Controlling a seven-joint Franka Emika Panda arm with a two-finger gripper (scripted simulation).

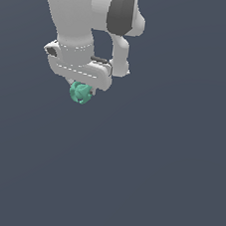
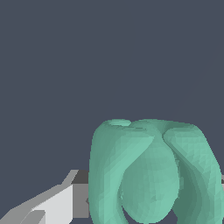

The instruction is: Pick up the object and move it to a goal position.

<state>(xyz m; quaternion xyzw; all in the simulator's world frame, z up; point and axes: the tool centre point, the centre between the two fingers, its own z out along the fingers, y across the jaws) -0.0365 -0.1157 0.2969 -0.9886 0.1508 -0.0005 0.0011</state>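
Teal-green and matte, the object (image 1: 80, 93) sits directly under my white gripper (image 1: 84, 89), touching its underside against a plain dark grey-blue backdrop. From the wrist view I note the object (image 2: 151, 173) as lumpy and faceted, with rounded lobes divided by deep creases. One white finger (image 2: 57, 201) with a grey pad meets its side; the opposite finger is hidden behind it. I record the gripper as clamped on the object. The arm (image 1: 72, 10) descends from above, wrist pointing down.
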